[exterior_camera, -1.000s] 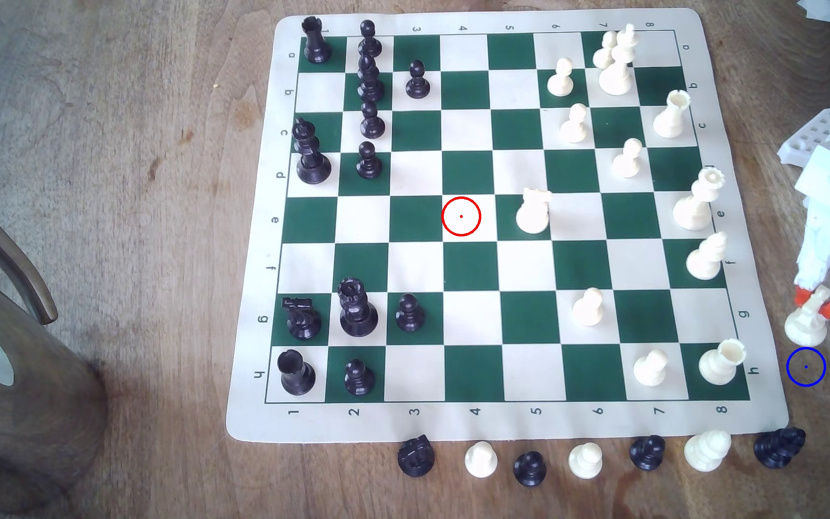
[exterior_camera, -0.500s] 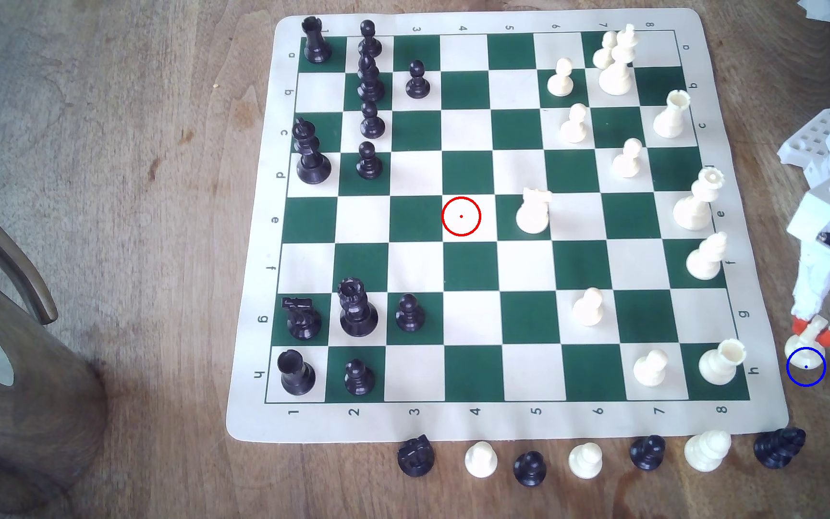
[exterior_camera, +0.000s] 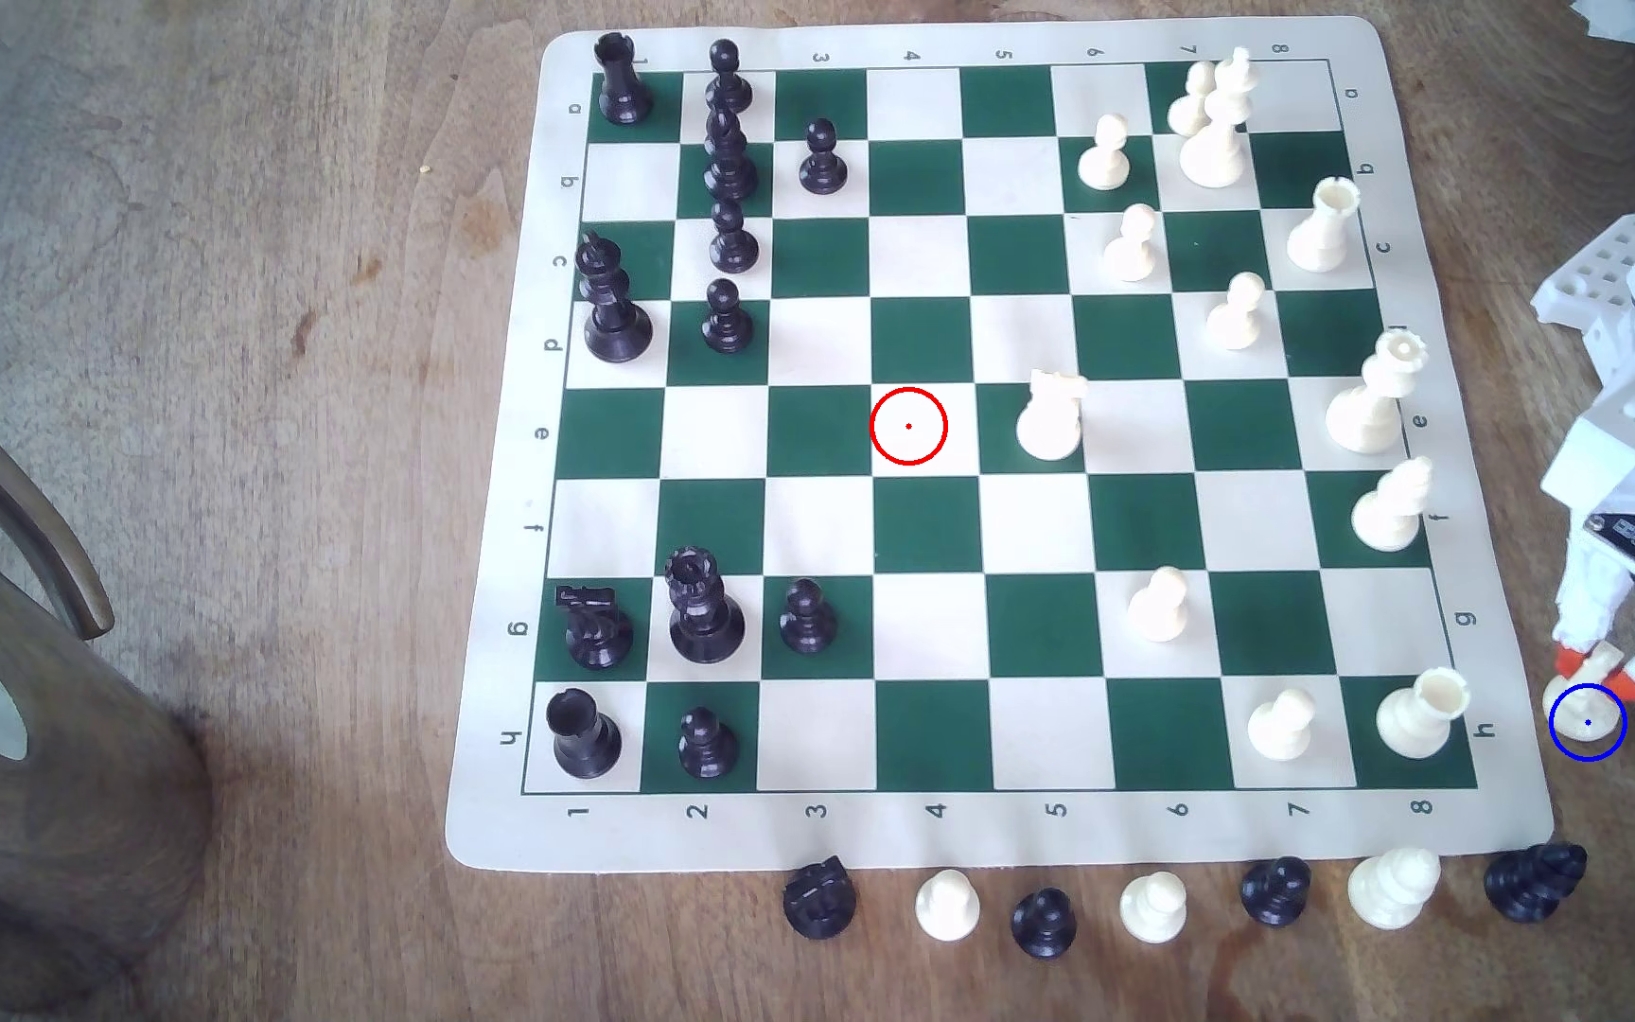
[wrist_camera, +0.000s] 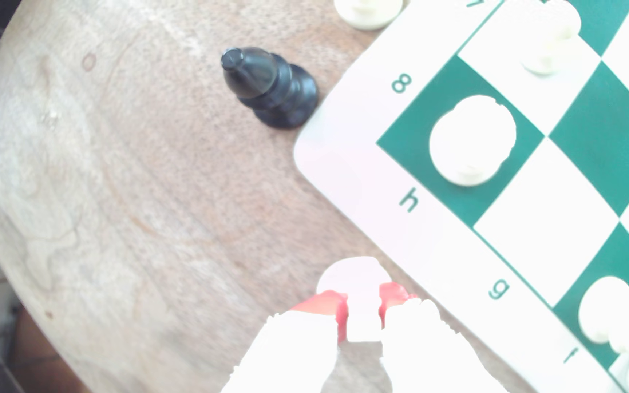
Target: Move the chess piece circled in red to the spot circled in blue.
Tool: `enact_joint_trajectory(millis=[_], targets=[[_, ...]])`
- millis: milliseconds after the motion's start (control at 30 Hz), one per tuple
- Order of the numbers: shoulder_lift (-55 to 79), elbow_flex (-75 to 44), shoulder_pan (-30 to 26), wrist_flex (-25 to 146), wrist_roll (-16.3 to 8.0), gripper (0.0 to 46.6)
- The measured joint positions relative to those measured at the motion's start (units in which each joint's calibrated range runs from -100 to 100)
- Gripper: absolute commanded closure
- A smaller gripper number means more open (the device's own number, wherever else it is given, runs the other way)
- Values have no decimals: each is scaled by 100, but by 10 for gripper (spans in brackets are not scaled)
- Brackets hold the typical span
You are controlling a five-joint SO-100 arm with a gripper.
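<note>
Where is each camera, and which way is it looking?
Exterior view: high above the table, looking down on the chessboard; the white arm comes in at the exterior view's right.
Wrist view: on the arm, looking down past the gripper at wood and the board's h8 corner.
Both show: the orange-tipped gripper shut on the white knight, and the h8 rook.

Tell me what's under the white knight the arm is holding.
The knight's base overlaps the blue ring on bare wood tabletop. The end effector grips its head; whether it touches down is hidden.
</note>
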Motion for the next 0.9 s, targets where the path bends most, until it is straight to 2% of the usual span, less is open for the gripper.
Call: enact_joint_trajectory(millis=[267, 300, 367, 433, 900], targets=[[168, -63, 125, -135, 29, 464], [168, -63, 125, -135, 29, 451], [168, -63, 125, -135, 29, 321], [168, -63, 125, -135, 29, 298], [-151, -99, 155, 112, 93, 270]])
